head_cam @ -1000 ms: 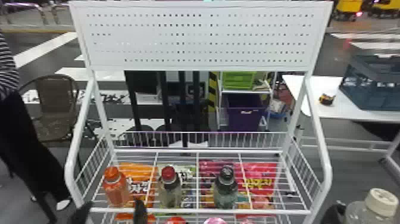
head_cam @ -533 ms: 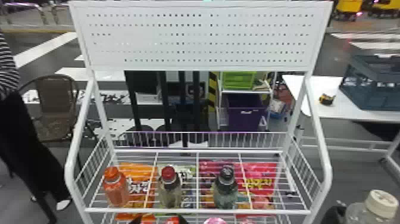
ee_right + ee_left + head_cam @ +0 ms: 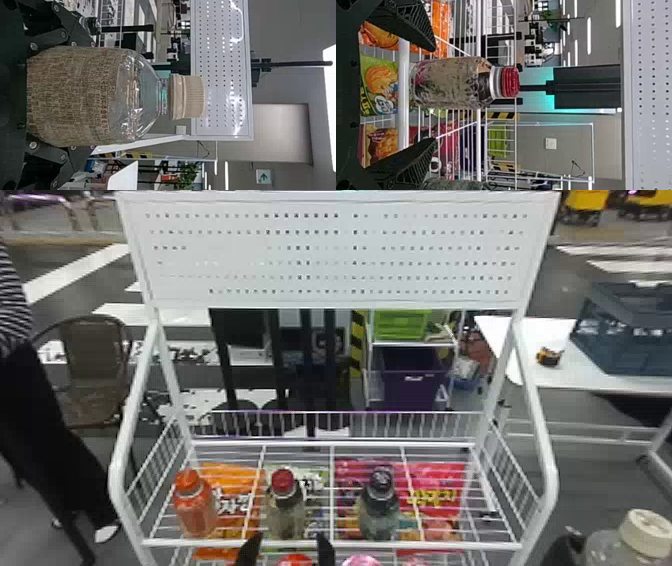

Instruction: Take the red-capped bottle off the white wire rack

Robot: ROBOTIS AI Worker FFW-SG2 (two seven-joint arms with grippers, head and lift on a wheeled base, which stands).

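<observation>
Shows deep red on the ribbed round cap [image 3: 509,82] of the clear plastic bottle [image 3: 447,83]; runs white over the tubular wire rack [image 3: 117,470] and its flat, dotted rectangular panel [image 3: 225,255]; turns cream on the wide ribbed plastic cap [image 3: 186,97].

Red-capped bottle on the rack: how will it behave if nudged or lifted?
The red-capped bottle looks smooth and rounded, so it may turn in a loose grip. Upright on the wire rack, it could tip if pushed high up. Fill is unclear, so weight is too.
</observation>
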